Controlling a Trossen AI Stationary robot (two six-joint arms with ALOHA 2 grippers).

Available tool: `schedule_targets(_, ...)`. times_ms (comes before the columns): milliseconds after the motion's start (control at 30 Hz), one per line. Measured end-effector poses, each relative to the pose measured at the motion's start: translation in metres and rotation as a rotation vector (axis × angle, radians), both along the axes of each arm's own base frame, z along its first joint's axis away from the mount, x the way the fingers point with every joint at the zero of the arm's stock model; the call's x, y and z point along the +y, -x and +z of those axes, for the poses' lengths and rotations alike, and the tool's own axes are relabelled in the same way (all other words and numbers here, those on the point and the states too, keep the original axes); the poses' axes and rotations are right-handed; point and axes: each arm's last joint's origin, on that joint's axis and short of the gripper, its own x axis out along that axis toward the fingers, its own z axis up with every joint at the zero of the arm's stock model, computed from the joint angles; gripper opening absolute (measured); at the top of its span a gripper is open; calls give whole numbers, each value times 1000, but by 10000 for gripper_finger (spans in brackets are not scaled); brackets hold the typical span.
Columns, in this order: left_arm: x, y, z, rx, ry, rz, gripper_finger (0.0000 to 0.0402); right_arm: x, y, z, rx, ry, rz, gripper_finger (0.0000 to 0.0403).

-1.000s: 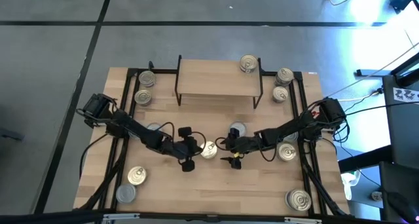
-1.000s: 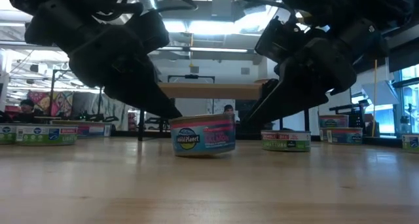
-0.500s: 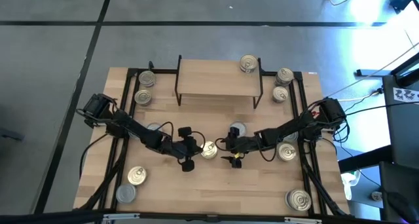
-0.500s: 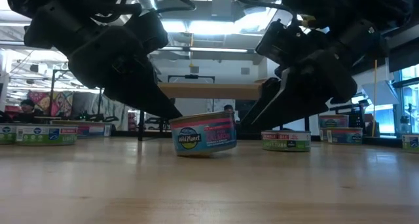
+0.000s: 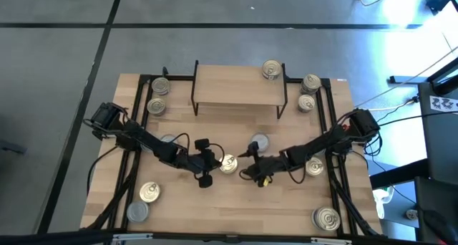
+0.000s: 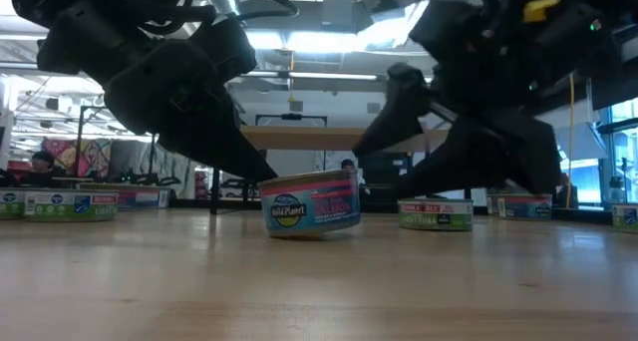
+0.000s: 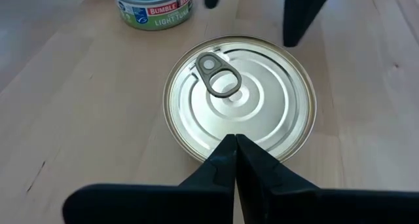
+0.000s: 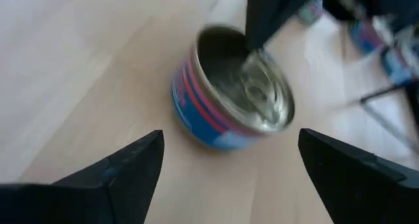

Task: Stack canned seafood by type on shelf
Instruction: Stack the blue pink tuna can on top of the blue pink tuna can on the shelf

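- Target can [image 5: 228, 164] sits on the table [image 5: 236, 209] near centre, upright, pull-ring lid up, well short of the shelf [image 5: 237, 85], which is at 12 o'clock from it.
- Left end effector [image 5: 212, 162] is at the can's 9 o'clock, fingers clenched together with nothing between them; in the left wrist view the closed tips [image 7: 234, 160] rest at the lid rim.
- Right end effector [image 5: 252, 167] is at the can's 3 o'clock, fingers spread wide, not holding anything; the can [image 8: 229, 93] lies ahead of its gap, not yet between the fingers.
- Shelf top carries one can [image 5: 271, 69] at its far right corner; the rest are scattered on the table: two at 10 o'clock [image 5: 159, 94], two at 2 o'clock [image 5: 308, 92], others along the near edge.
- My read: the right arm is lining up a grasp while the left one braces or nudges the can.
- Risks:
  - The closed left tips could push the can sideways and leave the right grasp off-centre.
  - The two end effectors are close together; a direct approach from 3 o'clock could clip the left fingers.
  - A silver-lidded can [image 5: 260, 142] sits just beside the right arm at 1 o'clock from the target; the arm could knock it.
  - A shallow grip on a short tin may slip during the lift.
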Motion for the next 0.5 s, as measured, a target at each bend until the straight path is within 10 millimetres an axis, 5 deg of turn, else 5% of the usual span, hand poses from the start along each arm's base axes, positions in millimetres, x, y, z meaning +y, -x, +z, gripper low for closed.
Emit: schedule_targets(500, 0, -1, 1, -13, 4, -3, 6, 2, -3, 4, -19, 200, 225, 350)
